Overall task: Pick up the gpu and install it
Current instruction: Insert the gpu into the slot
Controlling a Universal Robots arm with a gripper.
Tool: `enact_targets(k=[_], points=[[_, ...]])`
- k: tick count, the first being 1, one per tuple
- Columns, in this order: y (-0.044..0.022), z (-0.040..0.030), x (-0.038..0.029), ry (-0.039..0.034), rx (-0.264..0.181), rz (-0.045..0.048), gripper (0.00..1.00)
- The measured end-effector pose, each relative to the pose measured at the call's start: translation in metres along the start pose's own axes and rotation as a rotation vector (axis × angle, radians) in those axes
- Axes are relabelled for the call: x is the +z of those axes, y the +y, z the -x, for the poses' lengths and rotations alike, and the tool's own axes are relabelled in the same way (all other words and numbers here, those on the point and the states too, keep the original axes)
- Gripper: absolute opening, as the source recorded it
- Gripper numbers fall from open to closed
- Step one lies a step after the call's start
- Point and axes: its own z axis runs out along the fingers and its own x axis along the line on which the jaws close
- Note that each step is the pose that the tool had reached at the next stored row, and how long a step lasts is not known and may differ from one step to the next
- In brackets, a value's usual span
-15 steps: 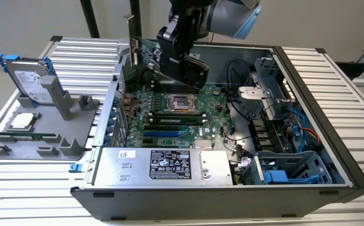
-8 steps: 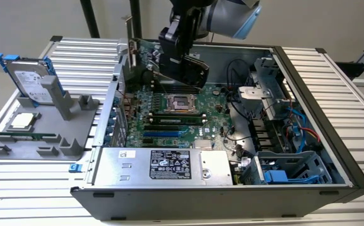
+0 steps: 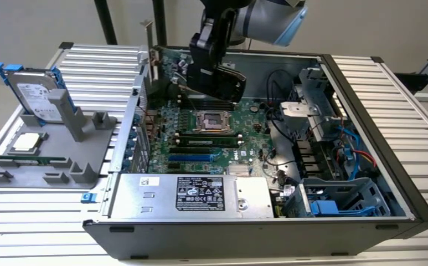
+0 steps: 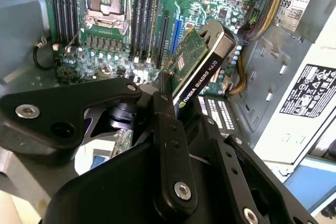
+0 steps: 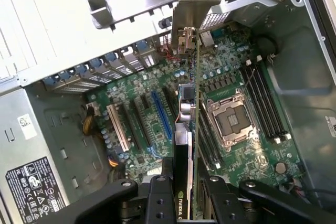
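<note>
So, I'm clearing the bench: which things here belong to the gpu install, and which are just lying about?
Job: gpu, gripped in the claw; motherboard; open computer case.
Lying about: hard drive, processor chip and memory stick, all on the grey tray.

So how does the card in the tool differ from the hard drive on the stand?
The card is green with a black cover; the hard drive is silver with blue tabs. The card hangs tilted in the tool over the open computer case; the drive stands upright in the gray stand outside it. Both are flat and rectangular.
</note>
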Motion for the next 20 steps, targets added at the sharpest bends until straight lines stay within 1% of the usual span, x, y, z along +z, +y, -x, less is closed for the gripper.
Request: enact_targets(k=[20], points=[[0.0001, 0.0003, 0.0, 0.0115, -0.161, 0.0012, 0.0]])
